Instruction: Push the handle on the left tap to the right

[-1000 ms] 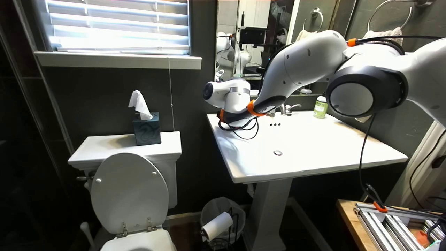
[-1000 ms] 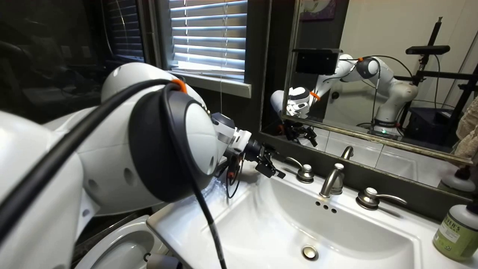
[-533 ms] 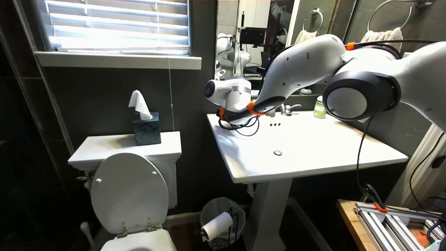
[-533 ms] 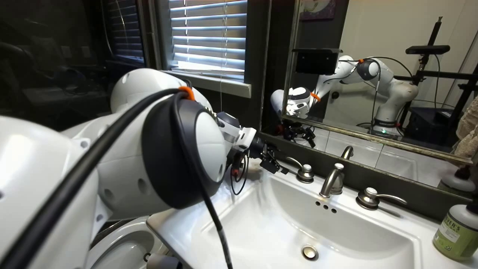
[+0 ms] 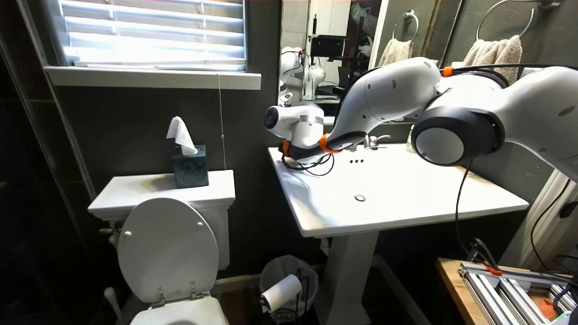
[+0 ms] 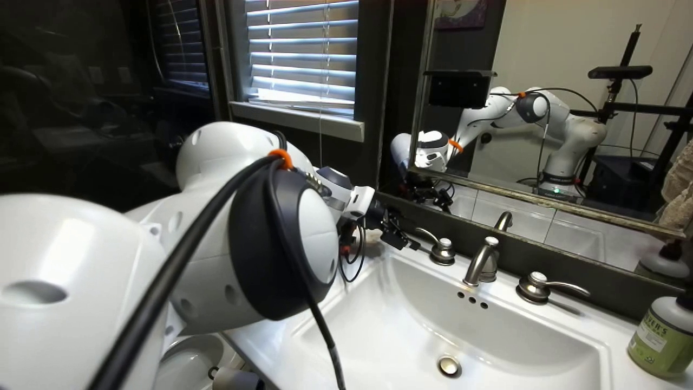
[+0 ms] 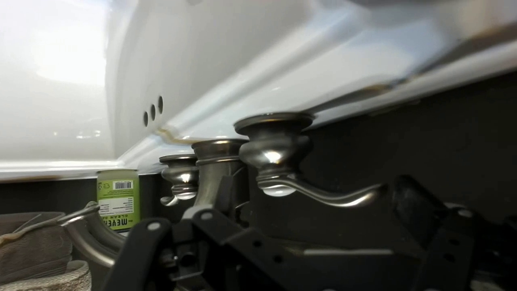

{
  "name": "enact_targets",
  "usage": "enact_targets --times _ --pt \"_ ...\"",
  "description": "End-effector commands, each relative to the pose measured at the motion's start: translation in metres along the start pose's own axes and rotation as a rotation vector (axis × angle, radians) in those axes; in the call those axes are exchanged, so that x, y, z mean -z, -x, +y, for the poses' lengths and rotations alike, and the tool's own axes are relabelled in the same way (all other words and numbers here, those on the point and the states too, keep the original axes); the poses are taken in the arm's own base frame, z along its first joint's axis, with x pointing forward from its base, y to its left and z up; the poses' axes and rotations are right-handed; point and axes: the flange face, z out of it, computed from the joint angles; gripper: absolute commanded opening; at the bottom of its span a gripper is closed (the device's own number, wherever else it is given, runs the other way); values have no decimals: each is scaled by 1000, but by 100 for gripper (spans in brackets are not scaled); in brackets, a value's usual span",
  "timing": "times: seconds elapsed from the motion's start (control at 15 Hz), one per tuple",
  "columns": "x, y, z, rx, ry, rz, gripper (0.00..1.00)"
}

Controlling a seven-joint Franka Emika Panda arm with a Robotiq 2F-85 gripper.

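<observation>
The left tap point(image 6: 443, 252) is a short metal body on the back ledge of the white basin. Its curved lever handle point(image 6: 426, 234) points left, toward my gripper. My black gripper point(image 6: 401, 238) is beside the tap on its left, near the handle's end. In the wrist view, which looks upside down, my gripper point(image 7: 318, 192) is open and empty. There, the left tap point(image 7: 276, 151) is above the jaws, and its handle point(image 7: 337, 198) shows between the fingers. The handle's tip is close to the right-hand finger; contact is unclear. In an exterior view the arm point(image 5: 311, 131) hides the gripper.
The curved spout point(image 6: 479, 262) and right tap point(image 6: 535, 288) stand right of the left tap. A green soap bottle point(image 6: 663, 336) stands at the far right. The mirror point(image 6: 541, 162) and dark wall are close behind. The basin point(image 6: 368, 336) lies in front.
The arm's elbow has moved lower, and rightward in the exterior view showing the taps. My gripper has shifted slightly right and up there, nearer the left tap. The handle has not visibly moved.
</observation>
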Motion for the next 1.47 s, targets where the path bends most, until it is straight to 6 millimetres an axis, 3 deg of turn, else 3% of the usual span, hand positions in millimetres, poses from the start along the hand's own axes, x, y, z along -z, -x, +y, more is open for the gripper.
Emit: enact_targets --times 0.0,0.67,1.4 --pt "-7 -2 -10 6 -24 26 100" --pt "-32 -8 -2 17 44 35 100" --pt "-21 -24 13 69 122 81 100"
